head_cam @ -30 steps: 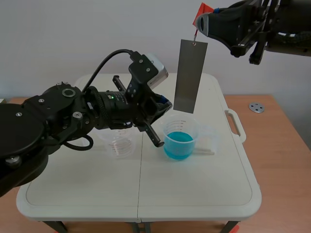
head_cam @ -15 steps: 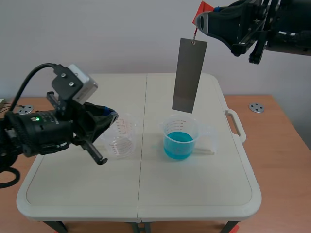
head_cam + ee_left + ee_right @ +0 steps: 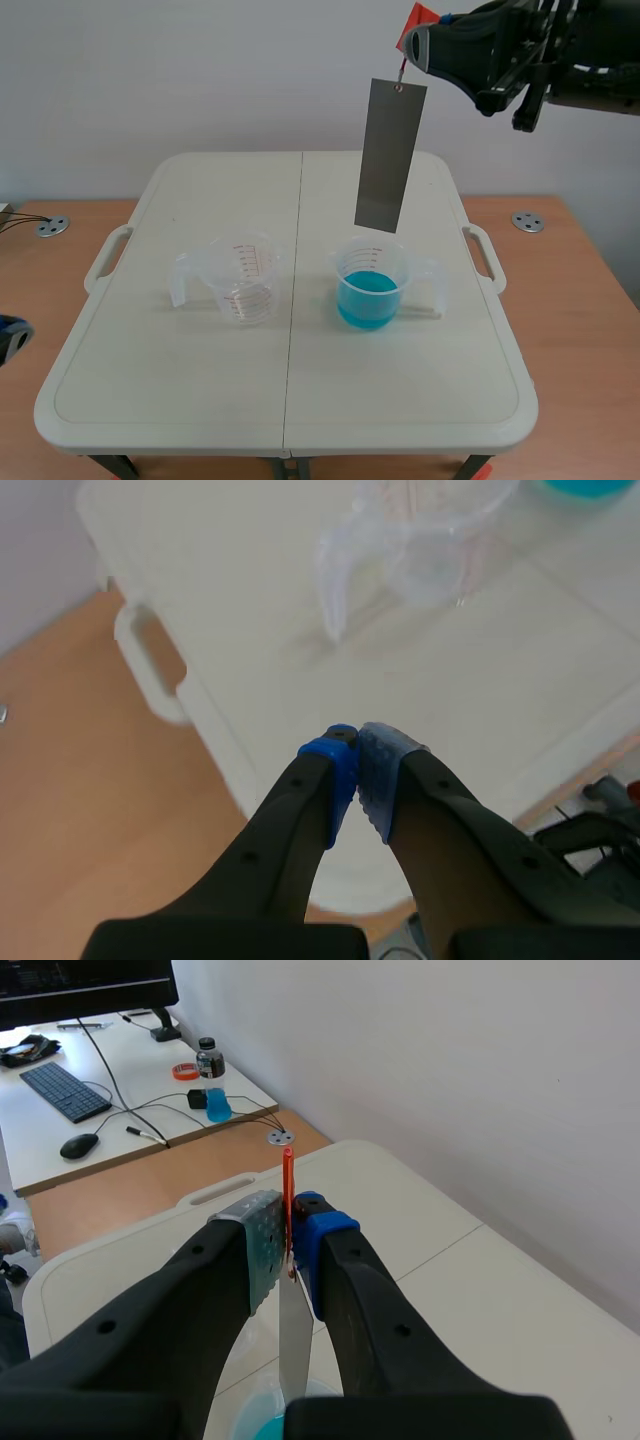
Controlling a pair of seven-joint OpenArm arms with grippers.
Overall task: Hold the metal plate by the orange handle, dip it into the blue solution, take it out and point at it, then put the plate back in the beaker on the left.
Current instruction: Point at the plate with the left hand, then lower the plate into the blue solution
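Matte black arm [image 3: 560, 50], thick black fingers [image 3: 170, 1310], soft dotted pads [image 3: 322, 1226], one blue, one grey

No word, brand or number can be read anywhere. Red graduation lines with some small red print are seen on the wall of the clear empty beaker [image 3: 245, 280] at the left, but the print is too small to be made out.
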